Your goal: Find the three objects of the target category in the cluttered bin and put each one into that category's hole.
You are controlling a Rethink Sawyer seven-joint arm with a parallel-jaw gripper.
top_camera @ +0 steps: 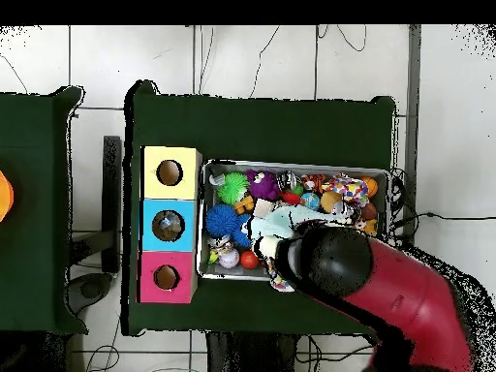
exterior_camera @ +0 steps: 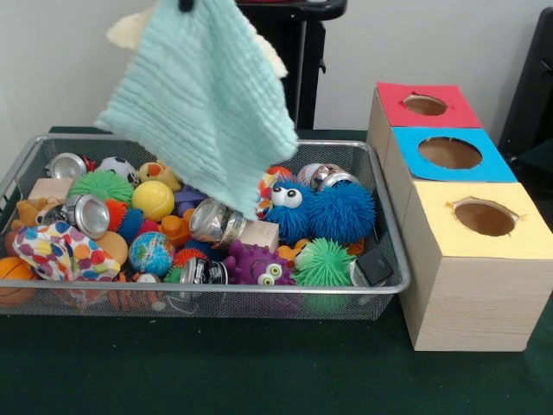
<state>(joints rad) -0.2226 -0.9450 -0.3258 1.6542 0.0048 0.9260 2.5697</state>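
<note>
Mint-green knitted cloth (exterior_camera: pixel 203 104) hangs low over the bin (exterior_camera: pixel 393 259), its top corner pinched by the gripper (exterior_camera: pixel 186 4), which shows only as a dark tip at the top edge. The wire-mesh bin lies just left of the wooden boxes; its clutter includes a blue fuzzy creature (exterior_camera: pixel 324 210), a yellow ball (exterior_camera: pixel 153 200) and crushed cans (exterior_camera: pixel 216 222). Overhead view: the arm (top_camera: pixel 387 291) reaches over the bin (top_camera: pixel 387 172), hiding the gripper; the cloth (top_camera: pixel 281 221) shows pale beside it. The yellow box (top_camera: pixel 170 172), blue box (top_camera: pixel 168 226) and red box (top_camera: pixel 166 277) stand beside the bin. Risk: the single-corner hold may slip, or the swinging cloth may drape across a hole's rim.
</note>
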